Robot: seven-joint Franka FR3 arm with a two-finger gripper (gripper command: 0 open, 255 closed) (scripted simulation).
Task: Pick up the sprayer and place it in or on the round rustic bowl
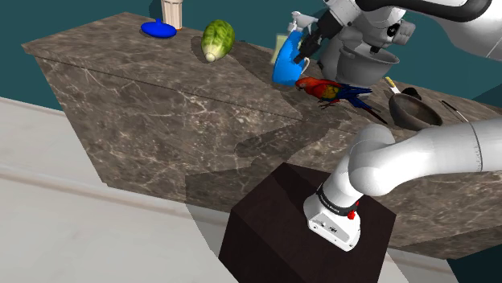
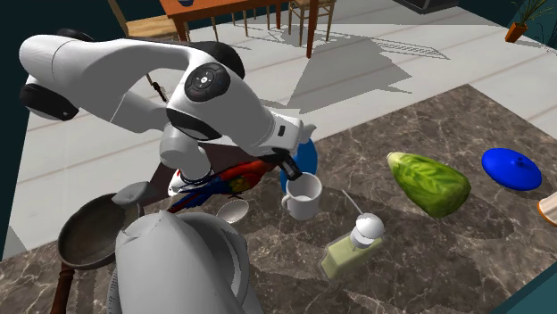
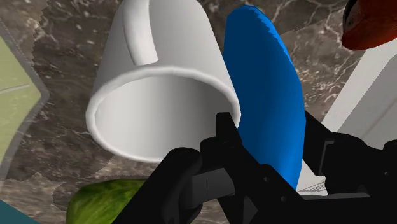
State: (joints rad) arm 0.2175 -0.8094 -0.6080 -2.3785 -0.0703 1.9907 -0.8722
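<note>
The soap dispenser, a pale green bottle with a white head, stands on the dark marble counter [image 1: 161, 88] beside a white mug [image 2: 302, 196]. Its white head [image 1: 294, 26] pokes up behind the blue sprayer. My gripper [image 1: 302, 50] is shut on that blue sprayer. In the wrist view the blue sprayer [image 3: 264, 89] is clasped between the black fingers [image 3: 224, 130], the gripper [image 3: 270, 137] sits just beside the mug [image 3: 159, 83], and the soap dispenser's green body [image 3: 13, 95] lies beyond the mug. From the second exterior view the gripper [image 2: 290, 168] is partly hidden by the arm.
A red and blue parrot toy [image 1: 331, 92] lies next to the sprayer. A grey pot [image 1: 358, 58], a dark frying pan [image 1: 414, 110], a green lettuce [image 1: 217, 38], a blue lid [image 1: 158, 29] and a small white bowl [image 2: 234, 210] share the counter.
</note>
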